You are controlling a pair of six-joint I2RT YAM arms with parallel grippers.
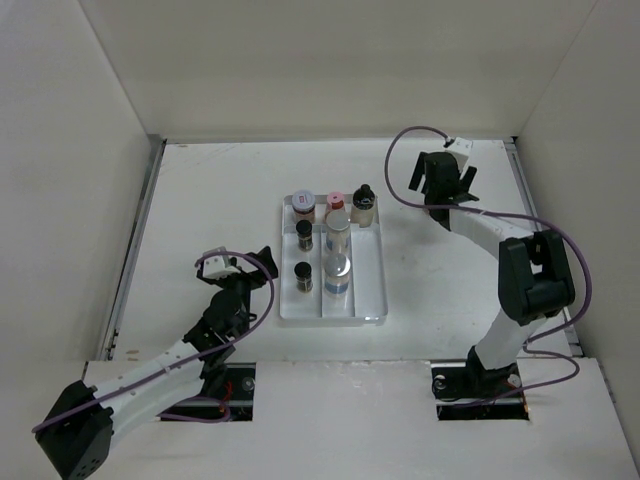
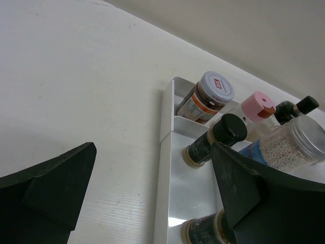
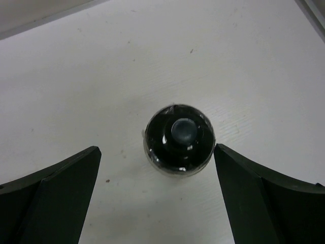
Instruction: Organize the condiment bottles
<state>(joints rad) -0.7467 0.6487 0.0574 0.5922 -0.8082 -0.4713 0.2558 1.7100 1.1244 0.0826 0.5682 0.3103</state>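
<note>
Several condiment bottles stand in the white divided tray (image 1: 370, 290): a silver-lidded jar with a red label (image 1: 302, 206), a pink-capped bottle (image 1: 336, 200), a black knob-capped bottle (image 1: 364, 204), two dark black-lidded jars (image 1: 304, 235) (image 1: 303, 277) and two clear silver-lidded jars (image 1: 338, 222) (image 1: 337, 270). My left gripper (image 1: 252, 264) is open and empty just left of the tray; its wrist view shows the tray wall (image 2: 165, 147) and the nearer dark jar (image 2: 216, 140). My right gripper (image 1: 447, 180) is open, above a lone black knob-capped bottle (image 3: 179, 138) that stands on the table right of the tray and is hidden in the top view.
White walls enclose the table on three sides. A metal strip (image 1: 135, 250) runs along the left edge. Purple cables loop off both arms. The right arm's elbow (image 1: 530, 275) stands right of the tray.
</note>
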